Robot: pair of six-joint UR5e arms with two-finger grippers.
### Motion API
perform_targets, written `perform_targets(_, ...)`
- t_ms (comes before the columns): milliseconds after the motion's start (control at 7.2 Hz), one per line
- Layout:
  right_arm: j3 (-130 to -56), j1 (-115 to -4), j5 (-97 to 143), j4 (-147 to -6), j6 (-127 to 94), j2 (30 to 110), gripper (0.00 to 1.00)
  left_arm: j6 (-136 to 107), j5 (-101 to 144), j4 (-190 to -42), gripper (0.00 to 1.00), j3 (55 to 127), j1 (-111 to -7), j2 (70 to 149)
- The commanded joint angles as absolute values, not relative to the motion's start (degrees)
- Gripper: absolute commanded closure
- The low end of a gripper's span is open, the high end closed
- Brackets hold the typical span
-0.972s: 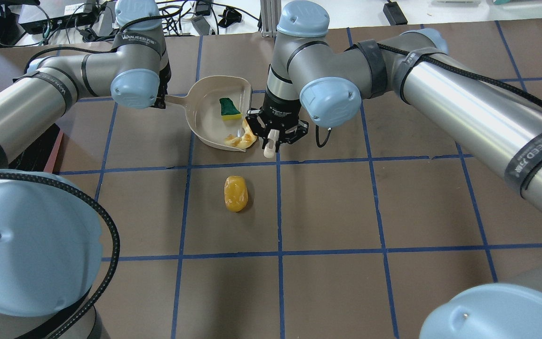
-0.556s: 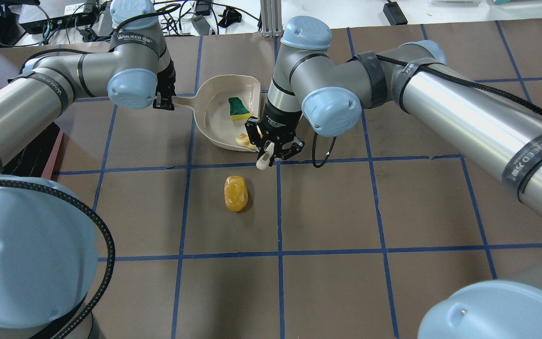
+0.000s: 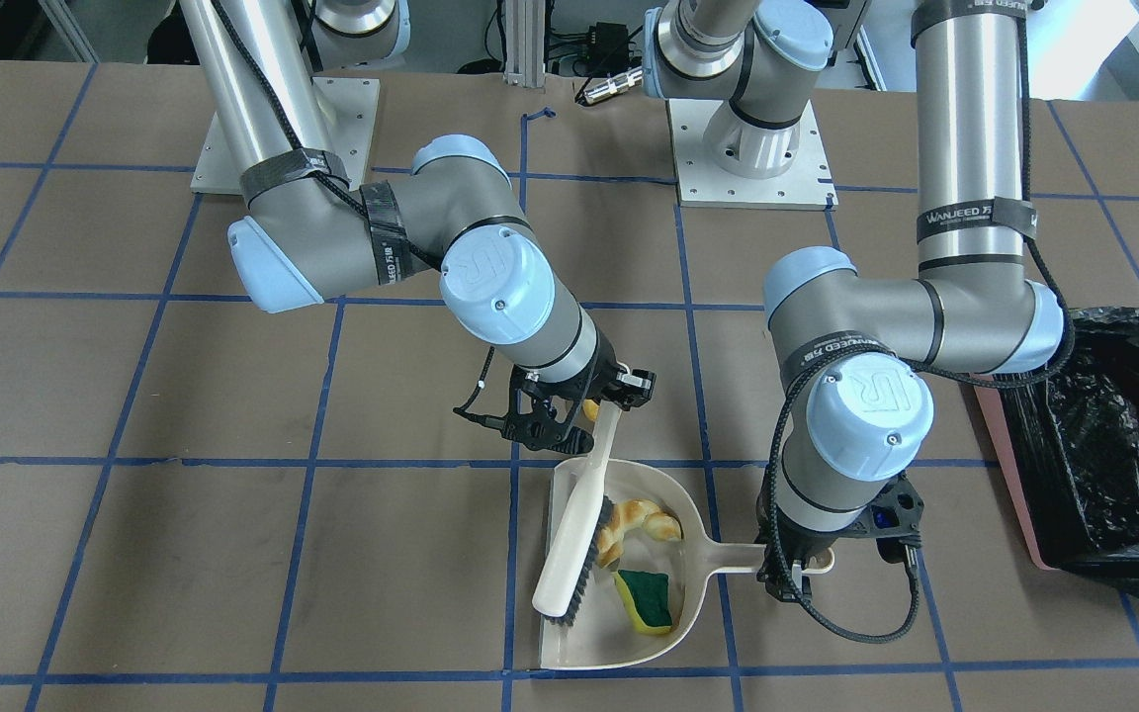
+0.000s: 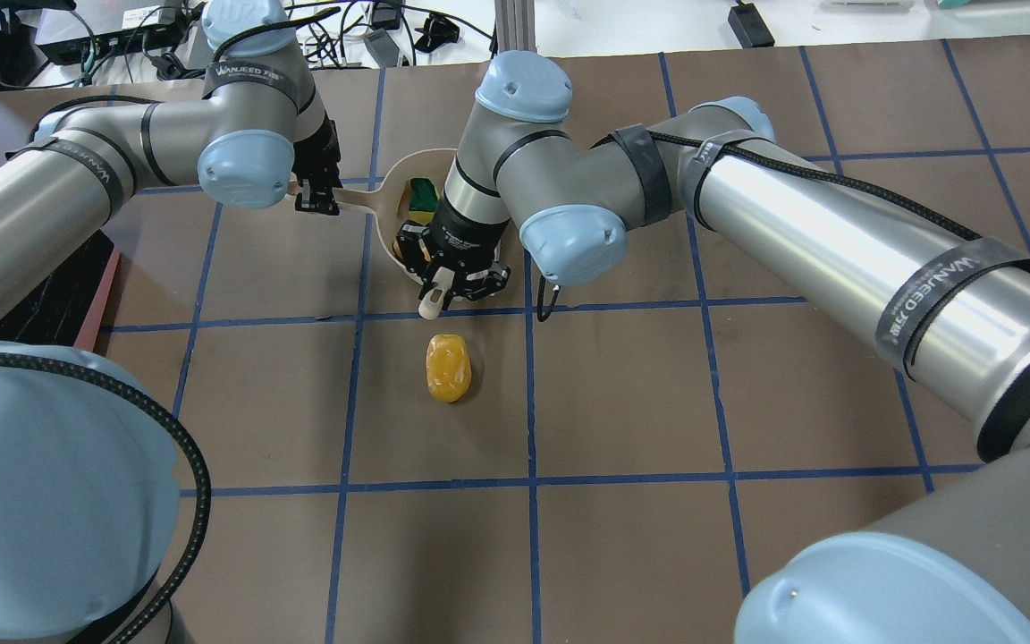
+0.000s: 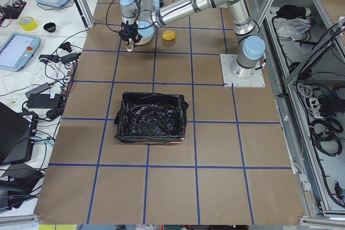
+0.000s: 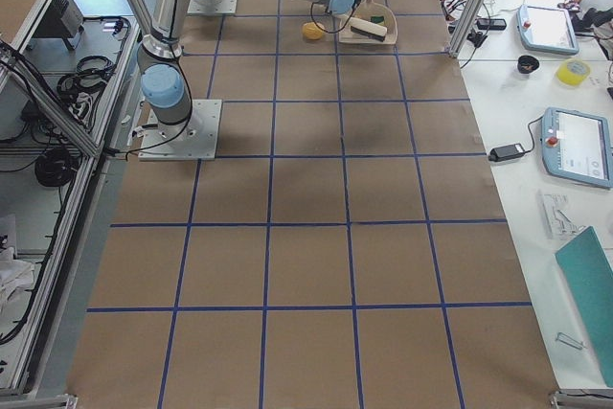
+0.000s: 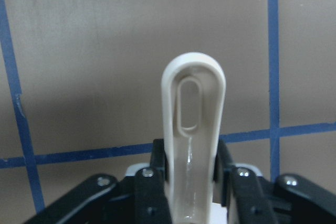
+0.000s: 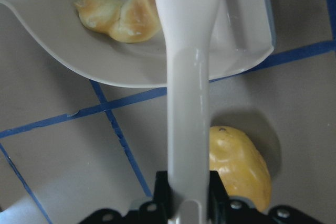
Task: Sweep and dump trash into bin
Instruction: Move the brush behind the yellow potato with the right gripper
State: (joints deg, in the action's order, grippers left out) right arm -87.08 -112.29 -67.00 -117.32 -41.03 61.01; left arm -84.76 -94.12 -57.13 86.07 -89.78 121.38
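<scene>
The left gripper (image 7: pixel 190 167) is closed tight on the handle of the dustpan (image 3: pixel 597 645), which is held up off the table (image 4: pixel 640 402) between the two arms, out toward the operators' edge. The right gripper (image 8: pixel 188 199) is clamped on the handle of the brush (image 3: pixel 574 534). The brush slants down into the pan, its head lying along the pan's open side with the bristles turned inward. The croissant (image 3: pixel 641 522) lies in the pan against the bristles, and the sponge (image 3: pixel 647 598) sits just beside it, nearer the operators' edge. The potato (image 4: pixel 448 368) lies on the bare table near the pan's robot-side corner, apart from the pan and below the brush handle in the right wrist view. The bin (image 3: pixel 1016 485) stands well apart from the pan toward the table's left end, its black bag open.
</scene>
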Motion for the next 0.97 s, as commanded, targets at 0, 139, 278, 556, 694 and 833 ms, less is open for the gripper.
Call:
perform_targets(0, -86.31, -111.36, -77.82, -105.91, -37.55, 64.4, 1.0, -84.12, -94.31, -57.13, 1.0, 86.04, -89.48, 120.77)
perform_targets(139, -86.31, -111.36, -83.96, -95.99, -34.75, 67.47, 1.0, -82.81, -94.65, -57.13, 1.0, 86.48, -89.04, 120.33)
perform_targets(278, -87.09, -112.05, -85.33, -92.32, -34.2, 69.59, 1.0, -80.53, -95.18, -57.74, 1.0, 86.66, -87.64, 119.63)
perform_targets(556, -87.89, -115.82, -85.17, -86.78, -42.99, 70.31, 1.0, -75.34, -98.79, -60.1, 1.0, 88.92, -84.91, 116.21)
perform_targets(694, -88.93, -116.36, -82.64, -84.75, -45.59, 70.31, 1.0, -73.58, -98.7, -59.51, 1.0, 92.77, -83.51, 113.76)
perform_targets(833, -89.82, -117.93, -76.96, -82.9, -50.66, 70.57, 1.0, -72.52, -99.05, -59.59, 1.0, 96.03, -82.37, 110.51)
